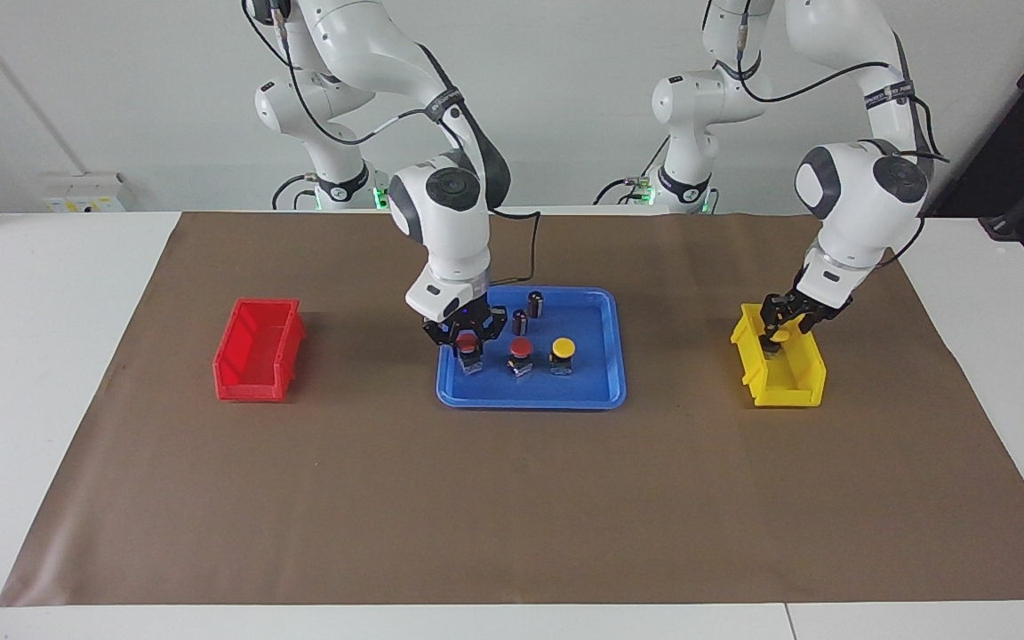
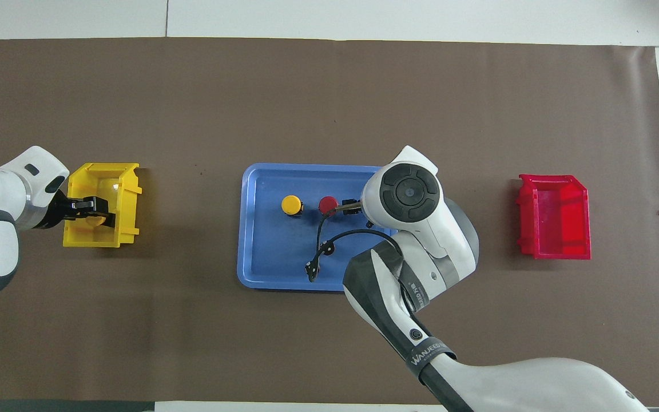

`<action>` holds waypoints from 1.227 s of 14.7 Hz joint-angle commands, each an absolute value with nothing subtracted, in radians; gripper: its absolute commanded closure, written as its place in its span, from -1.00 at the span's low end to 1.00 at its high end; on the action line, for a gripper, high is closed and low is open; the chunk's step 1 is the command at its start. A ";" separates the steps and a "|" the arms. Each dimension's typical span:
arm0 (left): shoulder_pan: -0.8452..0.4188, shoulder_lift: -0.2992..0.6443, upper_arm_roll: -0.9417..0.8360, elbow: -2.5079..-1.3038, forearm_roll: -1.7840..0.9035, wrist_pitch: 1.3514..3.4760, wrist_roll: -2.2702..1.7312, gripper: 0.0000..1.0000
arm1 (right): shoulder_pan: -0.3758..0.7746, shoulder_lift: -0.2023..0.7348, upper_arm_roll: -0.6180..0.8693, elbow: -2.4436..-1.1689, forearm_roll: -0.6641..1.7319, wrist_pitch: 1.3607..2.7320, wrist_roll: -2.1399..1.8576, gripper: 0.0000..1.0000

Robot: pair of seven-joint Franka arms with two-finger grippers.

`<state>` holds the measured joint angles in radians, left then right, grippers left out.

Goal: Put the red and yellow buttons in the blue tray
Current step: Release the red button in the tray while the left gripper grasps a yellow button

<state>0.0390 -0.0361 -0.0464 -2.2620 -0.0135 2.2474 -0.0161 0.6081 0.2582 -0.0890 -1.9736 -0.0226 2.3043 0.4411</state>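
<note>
Blue tray (image 1: 605, 391), mid-tabletop: holds one yellow button (image 1: 563, 348), two red buttons. Right end effector (image 1: 467, 338) closed on the red button (image 1: 468, 343) toward the right arm's end; release only once its base sits flat. Left end effector (image 1: 776, 332) in the yellow bin (image 1: 810, 387); fingers partly open and opening; contents cannot be told. Red bin (image 1: 245, 382) apart. Brown mat (image 1: 512, 507), white walls.
</note>
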 commanded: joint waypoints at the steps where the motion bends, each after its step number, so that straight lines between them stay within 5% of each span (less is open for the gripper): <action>1: 0.044 -0.044 -0.051 -2.299 -0.025 2.299 -0.026 -0.36 | 0.604 0.250 -0.089 -1.985 -0.018 2.327 0.456 0.07; 2: 0.044 -0.044 -0.051 -2.312 -0.025 2.316 -0.026 -0.36 | 0.598 0.252 -0.089 -1.973 -0.018 2.319 0.456 -0.71; 3: 0.044 -0.044 -0.051 -2.322 -0.025 2.330 -0.026 -0.36 | 0.594 0.252 -0.089 -1.944 -0.018 2.303 0.457 -1.00; 6: 0.044 -0.043 -0.051 -2.324 -0.025 2.336 -0.026 -0.34 | 0.530 0.252 -0.094 -1.783 -0.026 2.108 0.448 -1.00; 7: 0.044 -0.043 -0.051 -2.324 -0.025 2.336 -0.029 -0.06 | 0.503 0.236 -0.098 -1.746 -0.031 2.029 0.446 -1.00; 9: 0.044 -0.041 -0.051 -2.322 -0.025 2.336 -0.031 0.80 | 0.439 0.192 -0.098 -1.668 -0.035 1.846 0.440 -1.00; 10: 0.044 -0.037 -0.051 -2.318 -0.025 2.335 -0.032 0.94 | 0.408 0.174 -0.098 -1.626 -0.035 1.759 0.422 -1.00; 13: 0.045 -0.018 -0.048 -2.210 -0.012 2.223 -0.029 0.97 | 0.297 0.097 -0.101 -1.571 -0.031 1.612 0.313 -1.00; 18: -0.024 -0.009 -0.063 -1.716 0.136 1.677 -0.098 0.97 | 0.155 -0.002 -0.098 -1.524 -0.035 1.491 0.118 -1.00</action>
<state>0.0303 -0.0391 -0.0515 -1.9046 0.0693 1.8619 -0.0271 0.1664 0.0134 -0.1146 -1.5549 -0.0263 1.5289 0.1483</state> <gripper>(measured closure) 0.595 0.000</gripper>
